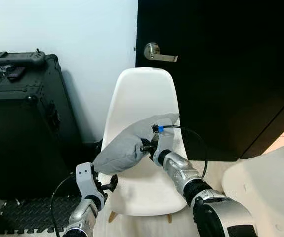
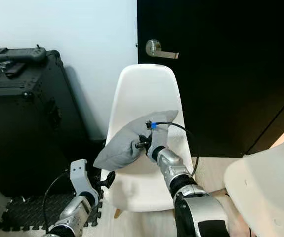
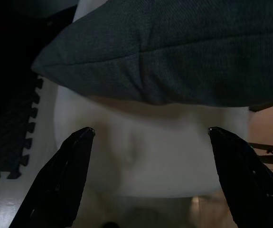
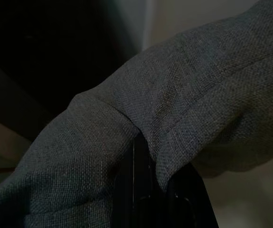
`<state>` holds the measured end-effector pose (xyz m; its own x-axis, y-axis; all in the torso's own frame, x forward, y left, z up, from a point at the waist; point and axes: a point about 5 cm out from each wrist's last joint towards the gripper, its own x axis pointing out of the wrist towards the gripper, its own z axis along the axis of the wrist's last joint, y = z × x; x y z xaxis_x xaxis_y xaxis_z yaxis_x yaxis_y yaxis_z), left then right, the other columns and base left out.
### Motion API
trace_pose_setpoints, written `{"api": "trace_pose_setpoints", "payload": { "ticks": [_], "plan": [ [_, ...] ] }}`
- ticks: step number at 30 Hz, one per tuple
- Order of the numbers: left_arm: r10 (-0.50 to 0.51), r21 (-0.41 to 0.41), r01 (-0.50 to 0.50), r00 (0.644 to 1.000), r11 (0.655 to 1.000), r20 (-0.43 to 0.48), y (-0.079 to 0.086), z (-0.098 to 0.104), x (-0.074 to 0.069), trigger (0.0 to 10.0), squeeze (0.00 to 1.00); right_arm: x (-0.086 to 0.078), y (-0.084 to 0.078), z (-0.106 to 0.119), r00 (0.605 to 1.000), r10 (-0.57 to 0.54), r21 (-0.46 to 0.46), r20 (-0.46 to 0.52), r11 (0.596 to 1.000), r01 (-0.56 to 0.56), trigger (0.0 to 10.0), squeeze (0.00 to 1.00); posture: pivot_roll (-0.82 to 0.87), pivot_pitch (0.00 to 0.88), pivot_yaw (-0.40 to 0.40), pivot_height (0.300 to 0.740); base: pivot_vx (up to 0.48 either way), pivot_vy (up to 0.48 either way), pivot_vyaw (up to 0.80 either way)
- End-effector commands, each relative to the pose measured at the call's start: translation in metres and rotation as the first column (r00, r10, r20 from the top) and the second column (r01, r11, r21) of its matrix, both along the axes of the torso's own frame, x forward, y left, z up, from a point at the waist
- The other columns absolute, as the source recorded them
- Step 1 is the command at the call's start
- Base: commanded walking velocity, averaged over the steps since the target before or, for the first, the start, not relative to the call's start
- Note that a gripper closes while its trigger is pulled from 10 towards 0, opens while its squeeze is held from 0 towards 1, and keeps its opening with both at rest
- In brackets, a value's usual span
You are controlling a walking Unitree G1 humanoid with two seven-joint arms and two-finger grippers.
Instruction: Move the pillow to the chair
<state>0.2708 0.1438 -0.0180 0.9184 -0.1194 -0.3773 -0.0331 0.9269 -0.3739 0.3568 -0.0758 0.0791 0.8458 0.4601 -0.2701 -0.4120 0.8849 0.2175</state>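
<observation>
At far left, a black hard-shell case point(image 1: 23, 128) carries a black handheld controller point(image 1: 17, 59) on its lid. Left tool point(image 1: 103, 186), released, hovers under the grey fabric pillow point(image 1: 127, 145). Right tool point(image 1: 146, 146), clenched on the pillow, holds it over the white moulded plastic chair point(image 1: 142, 98). Risk: overhanging corner may tip the pillow off the seat.

A coarse woven grey cloth is seen on the pillow point(image 4: 183, 95) — matt, with a visible seam. The chair point(image 1: 142, 98) is formed of smooth white plastic with a soft sheen. Brushed metal is shown on the door handle point(image 1: 156, 52), set in a dark, smooth door point(image 1: 221, 74). The black case point(image 1: 23, 133) is matt — the floor mat point(image 1: 28, 213) looks like foam.
</observation>
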Motion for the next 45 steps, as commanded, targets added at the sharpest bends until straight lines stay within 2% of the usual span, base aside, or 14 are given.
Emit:
{"api": "trace_pose_setpoints", "payload": {
  "ticks": [1, 3, 6, 9, 14, 17, 26, 30, 34, 38, 41, 42, 43, 45],
  "plan": [
    [0.005, 0.050, -0.007, 0.999, 0.999, 0.035, 0.007, 0.006, 0.004, 10.0, 0.00, 0.000, -0.002, -0.004, 0.999, -0.024, -0.060, -0.030, 0.998, 0.022, 10.0, 0.00, -0.03, 0.086, -0.044, 0.711, 0.000, 0.000, 0.00],
    [0.015, 0.046, -0.017, 0.999, 0.999, 0.041, 0.009, 0.007, 0.006, 10.0, 0.00, 0.000, -0.005, -0.006, 0.998, -0.042, -0.095, -0.038, 0.995, 0.038, 10.0, 0.00, -0.02, 0.087, -0.044, 0.701, 0.000, 0.000, 0.00],
    [0.054, -0.001, -0.054, 0.997, 0.999, 0.052, 0.011, 0.010, 0.010, 10.0, 0.00, -0.001, -0.014, -0.012, 0.996, -0.083, -0.222, -0.039, 0.972, 0.073, 10.0, 0.00, -0.02, 0.089, -0.046, 0.686, 0.000, 0.000, 0.00],
    [0.060, -0.018, -0.059, 0.996, 0.998, 0.063, 0.010, 0.013, 0.012, 10.0, 0.00, -0.002, -0.018, -0.014, 0.993, -0.106, -0.241, -0.047, 0.966, 0.092, 10.0, 0.00, -0.02, 0.089, -0.046, 0.676, 0.000, 0.000, 0.00],
    [0.030, -0.059, -0.023, 0.992, 0.998, 0.121, -0.002, 0.024, 0.021, 10.0, 0.00, -0.001, -0.033, -0.017, 0.984, -0.176, -0.360, -0.025, 0.920, 0.155, 10.0, 0.00, -0.02, 0.098, -0.039, 0.646, 0.000, 0.000, 0.00],
    [0.028, -0.073, -0.018, 0.990, 0.997, 0.137, -0.005, 0.027, 0.024, 10.0, 0.00, -0.001, -0.037, -0.018, 0.980, -0.199, -0.376, -0.021, 0.910, 0.177, 10.0, 0.00, -0.02, 0.098, -0.039, 0.636, 0.000, 0.000, 0.00],
    [0.011, -0.078, 0.002, 0.987, 0.997, 0.157, -0.010, 0.030, 0.025, 10.0, 0.00, -0.008, -0.038, -0.029, 0.989, -0.145, -0.530, 0.003, 0.839, 0.124, 10.0, 0.00, -0.02, 0.124, -0.036, 0.596, 0.000, 0.000, 0.00],
    [0.012, -0.098, 0.004, 0.987, 0.995, 0.162, -0.012, 0.029, 0.022, 10.0, 0.00, -0.014, -0.035, -0.036, 0.989, -0.143, -0.533, -0.030, 0.839, 0.105, 10.0, 0.00, -0.01, 0.136, -0.036, 0.581, 0.000, 0.000, 0.00],
    [0.006, -0.110, 0.014, 0.984, 0.994, 0.180, -0.015, 0.030, 0.022, 10.0, 0.00, -0.019, -0.026, -0.041, 0.984, -0.148, -0.436, -0.094, 0.895, 0.093, 10.0, 0.00, -0.01, 0.151, -0.046, 0.566, 0.000, 0.000, 0.00],
    [-0.007, -0.112, 0.029, 0.981, 0.993, 0.194, -0.019, 0.032, 0.022, 10.0, 0.00, -0.014, -0.011, -0.031, 0.986, -0.145, -0.300, -0.082, 0.947, 0.114, 10.0, 0.00, 0.01, 0.159, -0.052, 0.546, 0.000, 0.000, 0.00],
    [-0.008, -0.113, 0.031, 0.980, 0.993, 0.198, -0.020, 0.033, 0.022, 10.0, 0.00, -0.011, -0.007, -0.027, 0.985, -0.151, -0.247, -0.082, 0.961, 0.126, 10.0, 0.00, 0.01, 0.159, -0.052, 0.536, 0.000, 0.000, 0.00],
    [-0.019, -0.100, 0.040, 0.980, 0.994, 0.200, -0.019, 0.033, 0.021, 10.0, 0.00, -0.005, 0.009, -0.012, 0.993, -0.110, -0.169, -0.036, 0.980, 0.103, 10.0, 0.00, 0.01, 0.157, -0.051, 0.526, 0.000, 0.000, 0.00],
    [-0.019, -0.100, 0.040, 0.980, 0.994, 0.200, -0.019, 0.033, 0.021, 10.0, 0.00, -0.005, 0.009, -0.012, 0.993, -0.110, -0.169, -0.036, 0.980, 0.103, 10.0, 0.00, 0.01, 0.157, -0.051, 0.526, 0.000, 0.000, 0.00],
    [-0.027, -0.093, 0.046, 0.980, 0.995, 0.198, -0.019, 0.032, 0.021, 10.0, 0.00, -0.001, 0.026, 0.003, 0.998, -0.051, -0.179, 0.046, 0.982, 0.059, 10.0, 0.00, 0.01, 0.156, -0.052, 0.511, 0.000, 0.000, 0.00]
  ]
}}
